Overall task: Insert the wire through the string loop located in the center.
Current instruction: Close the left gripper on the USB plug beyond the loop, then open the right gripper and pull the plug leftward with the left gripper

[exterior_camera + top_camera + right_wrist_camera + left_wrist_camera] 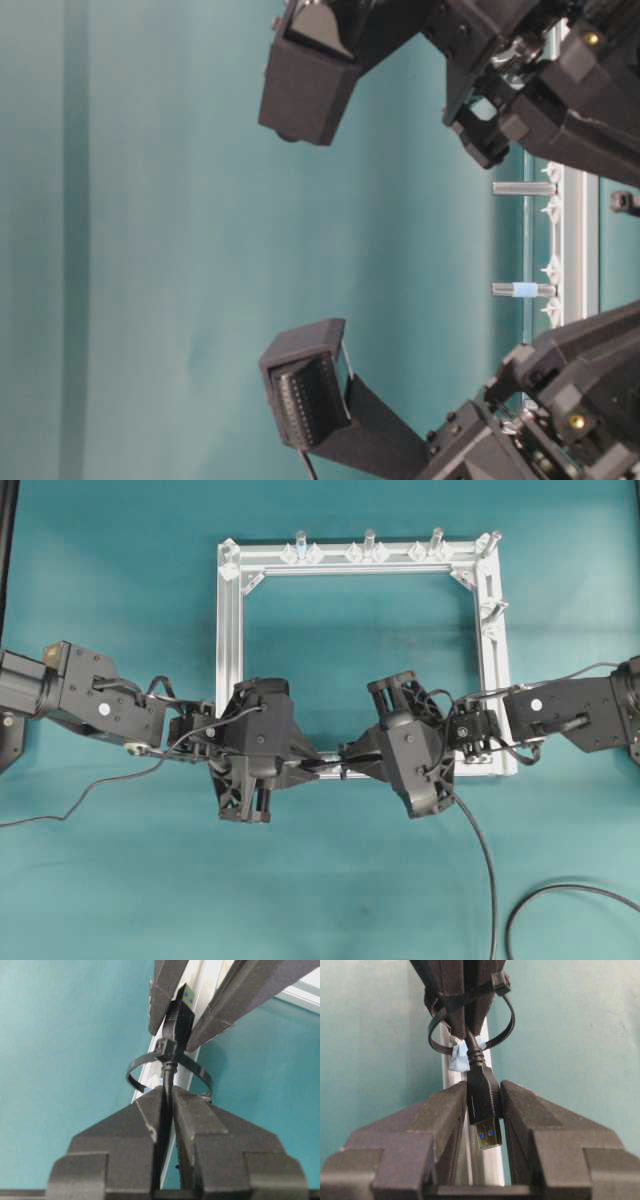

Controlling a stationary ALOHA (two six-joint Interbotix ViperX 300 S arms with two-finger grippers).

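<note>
Left gripper (482, 1110) has its jaws closed partway on the wire's (481, 1091) plug body; metal tip with blue insert pokes out toward the camera. Just past the plug, the string loop (436, 1035) (looks like a black zip tie) rings the cable, sitting over the silver frame bar (451, 1077) by a scrap of blue tape (460, 1055). Behind that, the right gripper (167, 1102) is pinched nearly shut on the thin cable on the far side of the loop. So the plug is already through: handover step, both grippers holding. Judgement: next, right lets go, left draws the wire further through, pulling straight along the bar so the loop doesn't snag the strain relief. Overhead: both grippers meet at the frame's (229, 630) near bar.
</note>
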